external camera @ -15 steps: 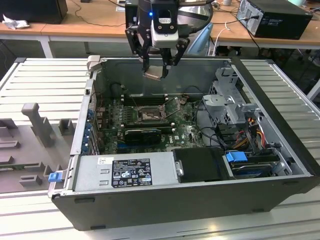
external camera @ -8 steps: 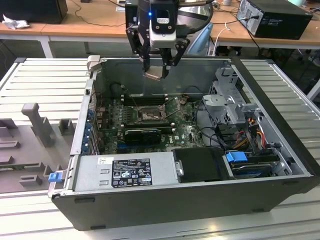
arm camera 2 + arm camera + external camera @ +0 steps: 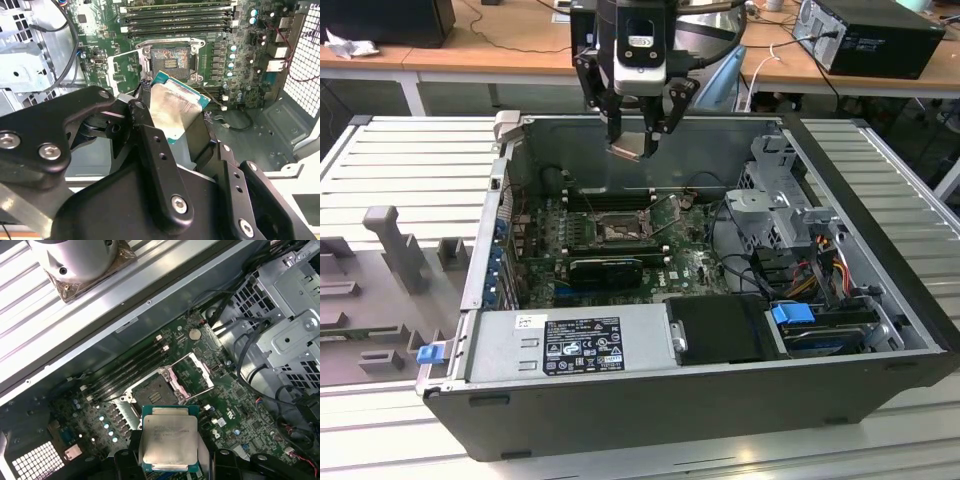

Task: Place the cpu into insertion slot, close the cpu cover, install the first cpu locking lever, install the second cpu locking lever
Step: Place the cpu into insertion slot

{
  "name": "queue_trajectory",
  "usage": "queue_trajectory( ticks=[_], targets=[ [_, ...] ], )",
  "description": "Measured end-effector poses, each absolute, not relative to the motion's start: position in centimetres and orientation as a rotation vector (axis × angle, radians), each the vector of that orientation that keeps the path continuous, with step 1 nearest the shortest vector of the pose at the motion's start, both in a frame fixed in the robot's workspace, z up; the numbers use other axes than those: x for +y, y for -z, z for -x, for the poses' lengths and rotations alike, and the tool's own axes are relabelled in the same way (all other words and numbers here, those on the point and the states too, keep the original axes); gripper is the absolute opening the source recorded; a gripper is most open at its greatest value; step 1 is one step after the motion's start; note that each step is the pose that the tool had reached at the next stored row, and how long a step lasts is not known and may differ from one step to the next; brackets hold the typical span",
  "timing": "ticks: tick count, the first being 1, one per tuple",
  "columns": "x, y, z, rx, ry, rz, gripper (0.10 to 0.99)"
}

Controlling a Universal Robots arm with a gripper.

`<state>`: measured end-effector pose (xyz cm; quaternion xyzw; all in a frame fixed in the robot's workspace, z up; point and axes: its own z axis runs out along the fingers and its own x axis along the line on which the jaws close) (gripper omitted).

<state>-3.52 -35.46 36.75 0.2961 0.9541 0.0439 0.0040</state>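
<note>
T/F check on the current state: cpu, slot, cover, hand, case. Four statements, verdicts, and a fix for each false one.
1. The hand grips the cpu. True.
2. The cpu sits in the insertion slot. False: the slot is empty; the cpu is held above the computer case.
3. The cpu cover is shut over the slot. False: it is swung open beside the slot.
4. The computer case lies open, its inside exposed. True.

Cannot see one corner of the flat silvery-grey square cpu (image 3: 172,105) (in the second wrist view), masked by black metal gripper fingers (image 3: 150,147).
</note>
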Motion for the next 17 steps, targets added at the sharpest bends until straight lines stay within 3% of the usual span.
queue_trajectory(
  ticks=[17],
  targets=[
    [-35.46, -36.73, 3.52, 2.928, -0.136, -1.093, 0.525]
  ],
)
